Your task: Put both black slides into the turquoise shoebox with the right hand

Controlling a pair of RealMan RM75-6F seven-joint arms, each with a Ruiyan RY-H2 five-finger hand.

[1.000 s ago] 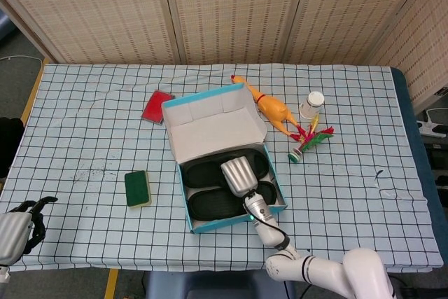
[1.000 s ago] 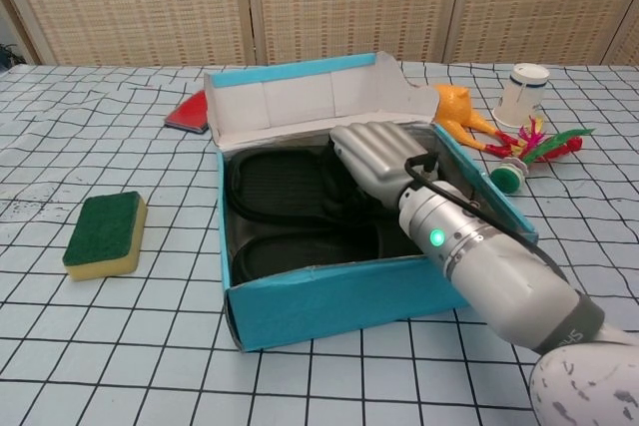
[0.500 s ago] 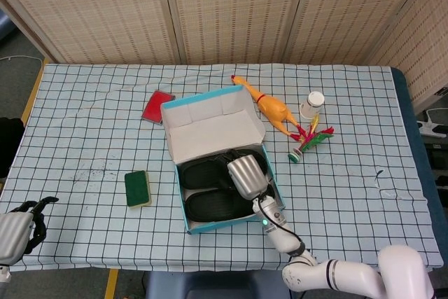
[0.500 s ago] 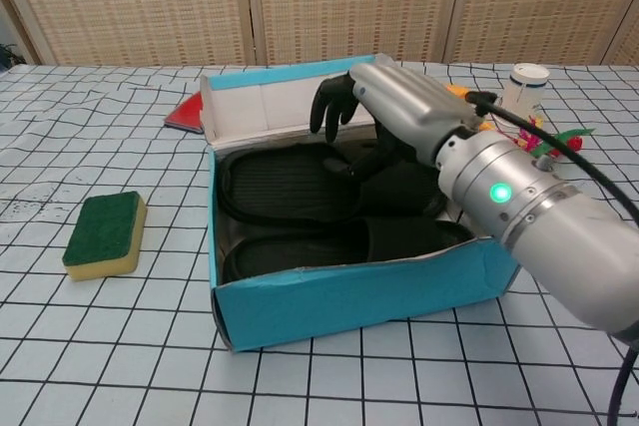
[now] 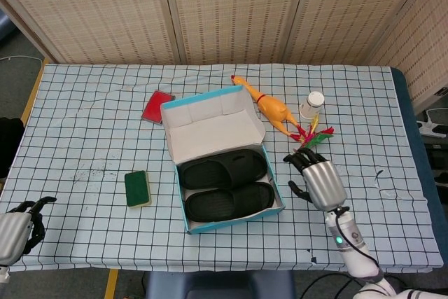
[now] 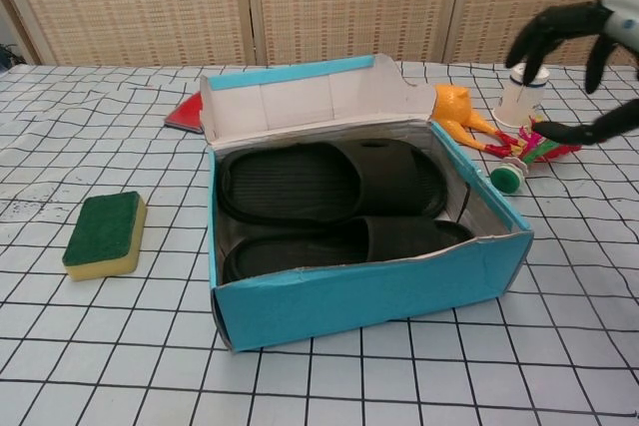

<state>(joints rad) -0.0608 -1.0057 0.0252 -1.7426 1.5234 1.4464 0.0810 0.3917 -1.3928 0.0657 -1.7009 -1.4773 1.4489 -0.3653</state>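
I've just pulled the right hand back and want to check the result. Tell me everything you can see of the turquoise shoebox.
The turquoise shoebox is a cardboard box, turquoise outside and white to grey inside, standing open on the checked tablecloth. Its hinged lid lies flipped back at the far side. Both black slides lie flat inside, side by side along its length, filling the floor. The right hand hangs clear of it to the right, not touching. The near wall looks slightly bowed.
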